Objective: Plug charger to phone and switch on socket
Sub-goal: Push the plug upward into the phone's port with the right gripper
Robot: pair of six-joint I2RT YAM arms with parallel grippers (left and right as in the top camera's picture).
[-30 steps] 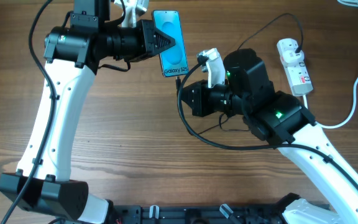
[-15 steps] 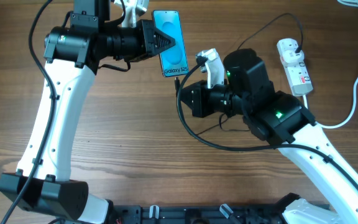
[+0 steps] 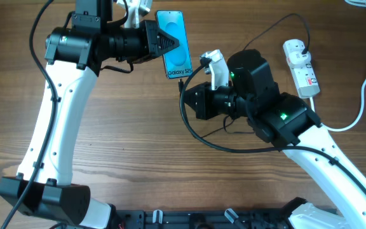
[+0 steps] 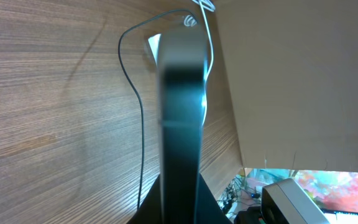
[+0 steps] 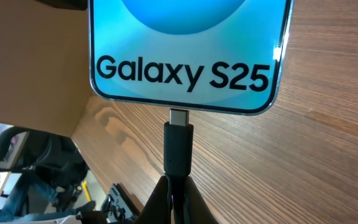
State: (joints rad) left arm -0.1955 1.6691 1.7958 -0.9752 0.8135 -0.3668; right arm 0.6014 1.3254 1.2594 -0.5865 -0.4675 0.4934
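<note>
left claw grips phone; right claw pinches charger plug, tip touching phone's 6 o'clock port; socket at 2 o'clock.

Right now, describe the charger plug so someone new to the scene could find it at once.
Start at the lit cyan phone held by the left gripper. Directly under its "Galaxy S25" end, the right gripper pinches the charger plug. It is a short black stub on a thin black cable, unlike the thick white cord from the socket.
</note>
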